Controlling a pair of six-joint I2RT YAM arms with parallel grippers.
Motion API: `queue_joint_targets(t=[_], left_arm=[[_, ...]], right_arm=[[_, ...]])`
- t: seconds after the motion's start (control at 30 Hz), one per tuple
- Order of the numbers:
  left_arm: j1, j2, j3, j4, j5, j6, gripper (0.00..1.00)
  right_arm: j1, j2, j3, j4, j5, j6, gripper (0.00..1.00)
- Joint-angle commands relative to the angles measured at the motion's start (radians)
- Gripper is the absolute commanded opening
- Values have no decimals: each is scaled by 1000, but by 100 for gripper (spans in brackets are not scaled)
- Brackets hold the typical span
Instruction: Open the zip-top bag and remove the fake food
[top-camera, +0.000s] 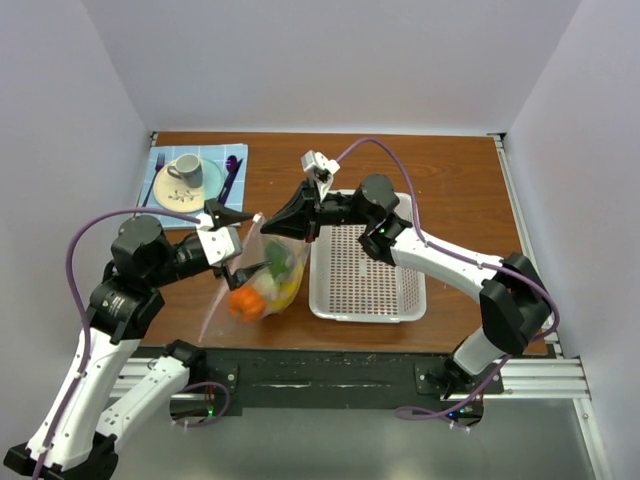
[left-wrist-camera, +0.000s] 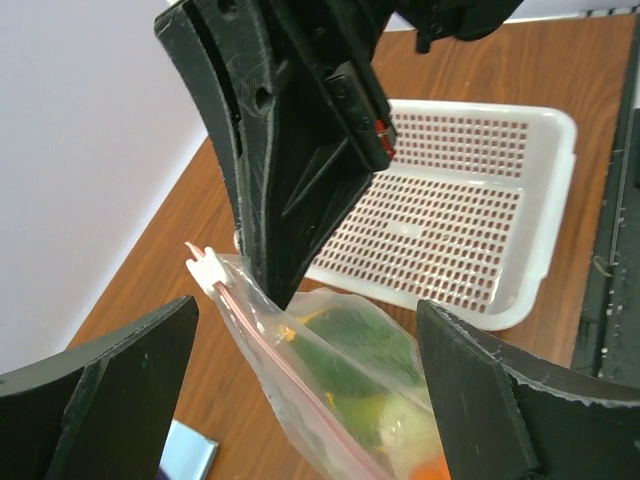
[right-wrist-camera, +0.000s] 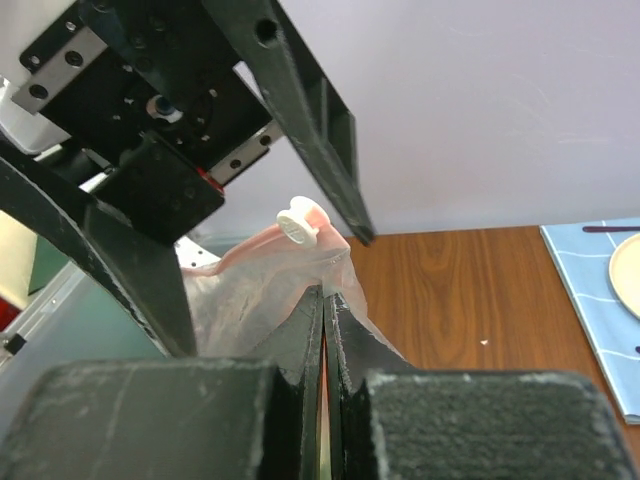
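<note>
The zip-top bag (top-camera: 252, 283) is clear with a pink zip strip (left-wrist-camera: 268, 338) and a white slider (left-wrist-camera: 205, 270) at one end. It hangs above the table between the arms. My right gripper (top-camera: 266, 228) is shut on the bag's top edge, just below the slider (right-wrist-camera: 297, 218). My left gripper (top-camera: 244, 243) is wide open, with its fingers (left-wrist-camera: 120, 370) on either side of the bag's mouth and not touching it. The fake food sits inside the bag: an orange piece (top-camera: 245, 303), dark green pieces (left-wrist-camera: 350, 345) and yellow-green pieces (top-camera: 288, 291).
A white perforated basket (top-camera: 368, 312) stands right of the bag, under the right arm. A blue mat (top-camera: 163, 168) with a plate, a cup and cutlery lies at the back left. White walls enclose the table.
</note>
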Motion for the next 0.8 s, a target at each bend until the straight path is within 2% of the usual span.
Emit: queue_joint_targets(t=[0.0, 0.1, 0.33, 0.43, 0.5, 0.53, 0.63, 0.77], left_arm=[[-6, 1, 12, 49, -84, 37, 94], [-6, -6, 12, 43, -158, 55, 87], [-6, -23, 13, 25, -207, 91, 70], [-6, -8, 19, -9, -204, 103, 60], [-6, 1, 22, -23, -204, 117, 50], [-6, 3, 21, -23, -207, 121, 41], [-6, 9, 19, -17, -218, 123, 26], [-6, 40, 32, -23, -170, 112, 17]], right_arm=[[5, -20, 57, -64, 57, -81, 0], [5, -40, 42, -104, 79, -120, 0], [3, -76, 3, -144, 96, -158, 0], [3, -77, -1, -143, 93, -152, 0], [5, -83, -3, -141, 88, -152, 0], [3, -86, -11, -143, 88, -152, 0], [5, -102, -23, -140, 88, -152, 0], [5, -114, -35, -138, 82, -152, 0]])
